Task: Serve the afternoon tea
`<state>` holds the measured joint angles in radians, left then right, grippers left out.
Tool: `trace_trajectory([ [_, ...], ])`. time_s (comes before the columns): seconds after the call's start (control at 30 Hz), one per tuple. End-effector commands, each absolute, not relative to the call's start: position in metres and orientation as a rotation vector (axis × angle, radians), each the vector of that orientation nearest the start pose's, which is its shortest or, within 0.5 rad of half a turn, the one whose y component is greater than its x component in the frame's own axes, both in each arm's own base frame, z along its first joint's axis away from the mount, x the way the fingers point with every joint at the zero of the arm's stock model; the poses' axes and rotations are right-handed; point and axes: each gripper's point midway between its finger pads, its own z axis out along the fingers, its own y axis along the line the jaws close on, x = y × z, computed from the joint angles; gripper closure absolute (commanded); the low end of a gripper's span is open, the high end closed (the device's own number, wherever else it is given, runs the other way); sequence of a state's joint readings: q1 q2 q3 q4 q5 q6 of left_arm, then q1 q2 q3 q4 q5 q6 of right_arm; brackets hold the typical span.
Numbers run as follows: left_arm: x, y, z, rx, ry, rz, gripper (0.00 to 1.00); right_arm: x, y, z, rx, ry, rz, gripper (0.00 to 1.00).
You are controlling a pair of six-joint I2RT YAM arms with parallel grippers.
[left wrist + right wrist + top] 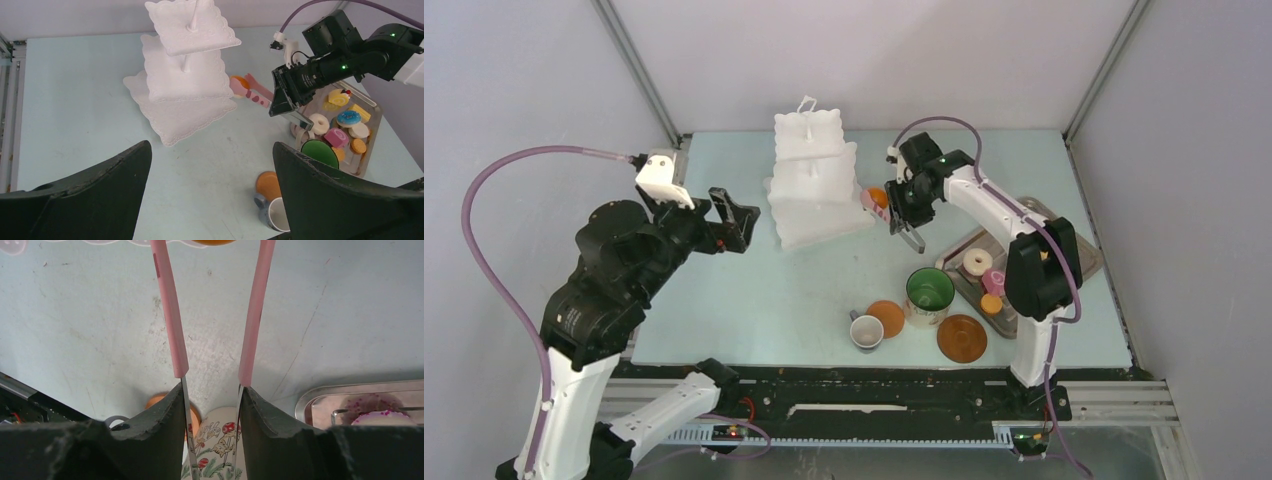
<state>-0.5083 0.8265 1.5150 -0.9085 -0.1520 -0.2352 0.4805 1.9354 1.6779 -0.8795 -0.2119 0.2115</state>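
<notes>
The white three-tier stand [809, 180] stands at the table's back middle, its tiers bare. My right gripper [906, 208] is shut on the pink tongs [256, 94], whose tips hold an orange round pastry [877, 197] at the right edge of the stand's bottom tier. In the right wrist view the tongs' arms [171, 315] run up to the pastry [212, 241]. My left gripper [729, 220] is open and empty, left of the stand. The green-lined mug [930, 290], white cup [867, 332], another orange round [886, 317] and the brown saucer [962, 338] sit at the front.
A grey metal tray [1034, 222] at the right holds several pastries, among them a white doughnut [977, 262] and a pink cake [336, 136]. The right arm reaches over the tray. The enclosure's walls border the table on three sides.
</notes>
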Motion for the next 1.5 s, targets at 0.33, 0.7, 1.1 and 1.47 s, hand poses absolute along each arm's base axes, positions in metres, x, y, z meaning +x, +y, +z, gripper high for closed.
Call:
trace_trajectory([
  [0.33,0.204,-0.093,0.429,0.147,1.766,-0.388,0.02,0.372,0.274,0.122,-0.584,2.596,0.362,0.99],
  [0.7,0.202,-0.092,0.431,0.148,1.764,-0.391,0.02,0.373,0.305,0.113,-0.645,2.586,0.422,0.95],
  [1.1,0.199,-0.091,0.432,0.145,1.762,-0.397,0.02,0.376,0.318,0.097,-0.676,2.571,0.367,0.82],
  [1.47,0.198,-0.091,0.431,0.139,1.761,-0.404,0.02,0.371,0.317,0.093,-0.713,2.566,0.368,0.62],
])
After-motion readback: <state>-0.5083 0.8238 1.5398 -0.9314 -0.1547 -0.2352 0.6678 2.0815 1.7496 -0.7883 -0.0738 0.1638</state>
